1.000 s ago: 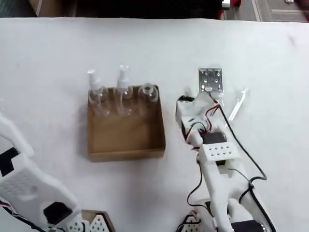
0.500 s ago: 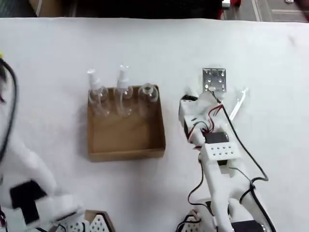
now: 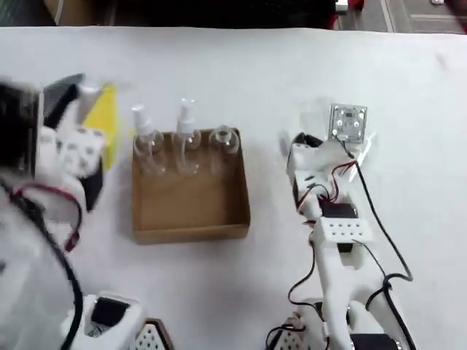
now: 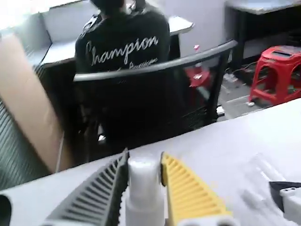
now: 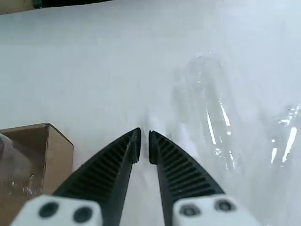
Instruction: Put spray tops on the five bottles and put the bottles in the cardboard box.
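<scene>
The left tool (image 4: pixel 143 162) pinches a white spray top (image 4: pixel 141 193), held up high over the left side of the surface (image 3: pixel 255 65). The right tool (image 5: pixel 143 139) is pressed almost together with nothing in it. It sits low, near a clear bottle (image 5: pixel 211 108) that lies flat to the right of the box (image 3: pixel 190 233).

Three bottles sit along the far wall of the box. Two have tops on. The open bottle (image 3: pixel 224 138) on the right has none. I think capping is the job now. The top must come down straight over a bare neck.

The surface is white all over. Behind it are a dark chair (image 4: pixel 155 70) and a red stool (image 4: pixel 277 70).
</scene>
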